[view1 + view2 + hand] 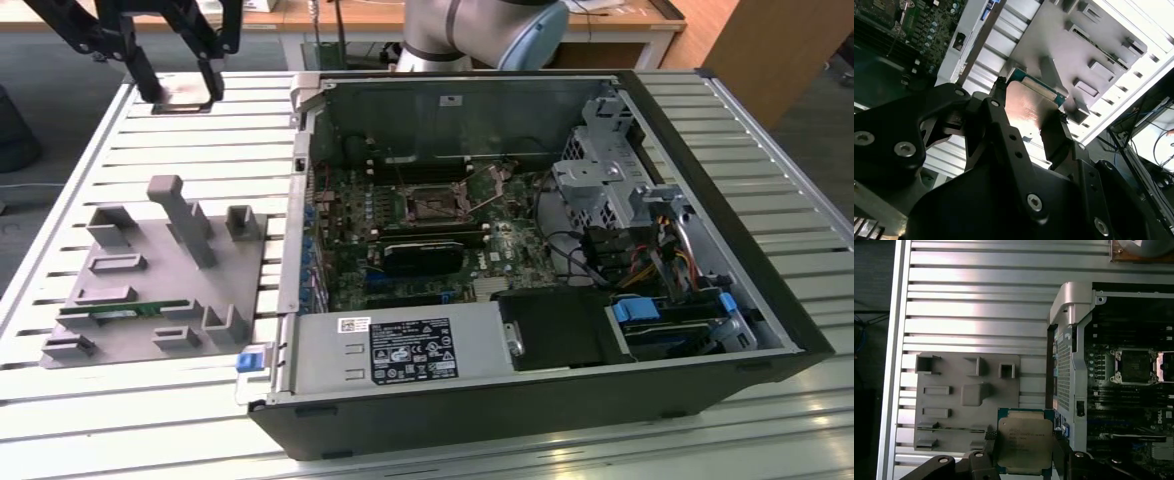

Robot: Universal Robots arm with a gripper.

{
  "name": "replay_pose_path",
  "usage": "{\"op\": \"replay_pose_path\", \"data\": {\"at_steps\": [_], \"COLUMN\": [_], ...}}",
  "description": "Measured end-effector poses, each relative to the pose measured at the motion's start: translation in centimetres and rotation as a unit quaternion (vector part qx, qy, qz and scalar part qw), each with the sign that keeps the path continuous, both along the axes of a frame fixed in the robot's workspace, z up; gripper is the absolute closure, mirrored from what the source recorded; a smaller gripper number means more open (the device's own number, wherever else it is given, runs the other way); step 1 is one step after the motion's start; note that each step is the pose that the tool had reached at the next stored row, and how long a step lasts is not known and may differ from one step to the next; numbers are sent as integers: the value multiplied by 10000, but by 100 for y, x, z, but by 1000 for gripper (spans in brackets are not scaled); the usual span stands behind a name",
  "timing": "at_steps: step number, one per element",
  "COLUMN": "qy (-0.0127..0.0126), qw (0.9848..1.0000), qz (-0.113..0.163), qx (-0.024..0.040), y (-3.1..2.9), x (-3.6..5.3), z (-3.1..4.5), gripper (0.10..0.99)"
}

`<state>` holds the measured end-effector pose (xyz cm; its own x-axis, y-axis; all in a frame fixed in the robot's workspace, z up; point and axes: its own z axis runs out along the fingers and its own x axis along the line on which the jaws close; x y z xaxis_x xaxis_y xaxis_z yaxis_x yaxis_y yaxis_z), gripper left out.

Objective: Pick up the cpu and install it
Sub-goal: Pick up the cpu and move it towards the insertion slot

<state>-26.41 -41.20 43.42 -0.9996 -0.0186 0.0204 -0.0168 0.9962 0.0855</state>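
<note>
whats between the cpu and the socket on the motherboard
In the first wrist view, the case's silver side wall and a strip of motherboard lie between cpu and socket.

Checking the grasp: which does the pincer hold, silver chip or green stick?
The cpu, silver-topped and square, in the pincer; the green memory stick lies on the grey holder.

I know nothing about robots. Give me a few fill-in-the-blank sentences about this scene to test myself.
1. The gripper is shut on the ___.
2. The grey tray lies to the exterior view's ___ of the computer case.
3. With no chip in it, the motherboard socket is ___.
Missing: cpu; left; empty.
</note>
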Motion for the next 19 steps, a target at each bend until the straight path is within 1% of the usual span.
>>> {"op": "replay_pose_path", "data": {"at_steps": [14, 19], "qy": [1, 1], "qw": [10000, 10000], "qz": [0, -1], "qx": [0, 0], "y": [0, 1], "x": [198, 298], "z": [0, 0], "gripper": [557, 557]}}
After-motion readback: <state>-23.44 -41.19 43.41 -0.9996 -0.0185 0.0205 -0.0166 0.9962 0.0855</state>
